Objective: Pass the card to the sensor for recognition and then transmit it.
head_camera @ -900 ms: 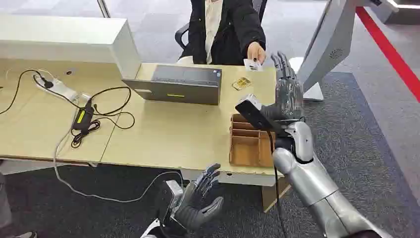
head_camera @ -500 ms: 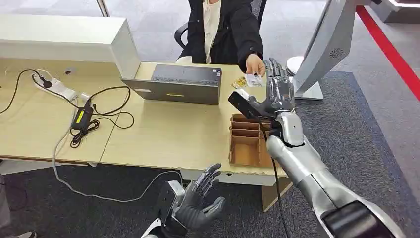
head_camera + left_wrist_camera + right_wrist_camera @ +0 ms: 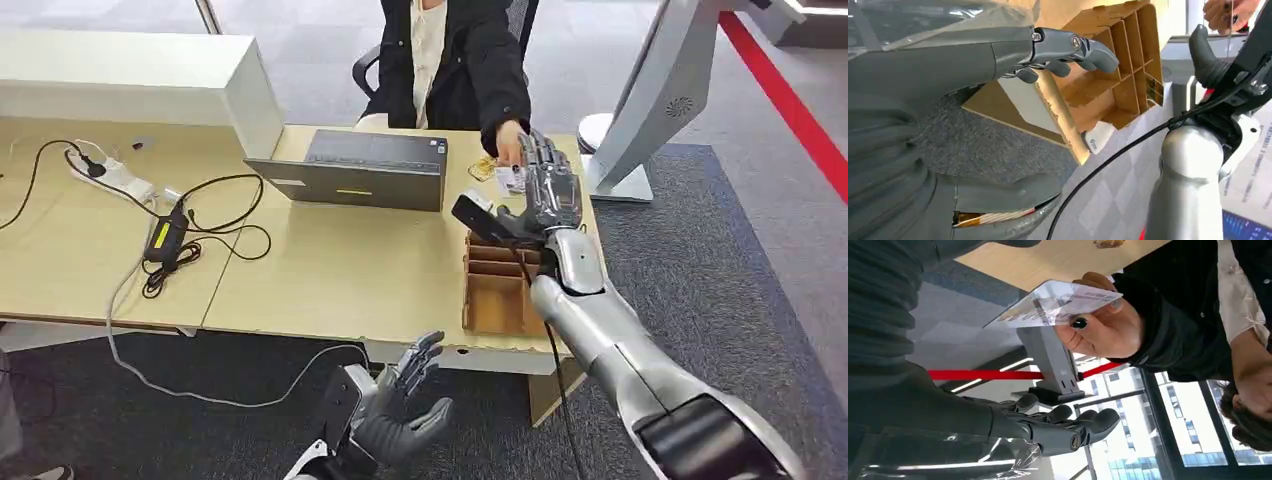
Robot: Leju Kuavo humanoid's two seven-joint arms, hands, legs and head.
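Card pinched in person's hand over far edge of surface, just beside right robot hand, fingers spread, not gripping. Left robot hand spread, idle. Risk: fumbled handover, card dropping if released early.

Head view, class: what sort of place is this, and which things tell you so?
Probably an office reception or service desk: a pale wooden desk with a grey laptop, a white standing kiosk screen, and a seated person's hand offering a white card.

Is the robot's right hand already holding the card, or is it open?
Open. In the right wrist view the person's hand pinches the card, while the right hand's fingers lie extended apart from it.
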